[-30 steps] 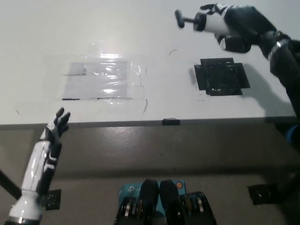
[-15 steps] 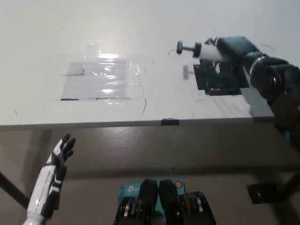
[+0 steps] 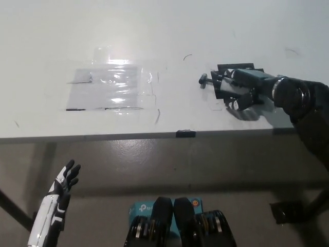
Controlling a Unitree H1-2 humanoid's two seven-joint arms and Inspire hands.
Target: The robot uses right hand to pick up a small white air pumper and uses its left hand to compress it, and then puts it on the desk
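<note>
Right robot hand (image 3: pixel 239 92) has come down from mid-air to the desk (image 3: pixel 169 31), over the black square patch (image 3: pixel 234 69) at right. It is still around the air pumper (image 3: pixel 209 80), whose handle pokes out leftward; white body hidden, so grip uncertain. Left robot hand (image 3: pixel 60 190) has dropped below the near desk edge, fingers spread, empty. I judge placing is underway; release begun.

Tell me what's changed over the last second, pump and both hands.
The right hand has come down from up high to the desk, bringing the air pumper onto the black square patch; whether it has let go can't be seen. The left hand has dropped from the desk edge to low down, fingers apart. The clear taped sheet hasn't moved.
</note>
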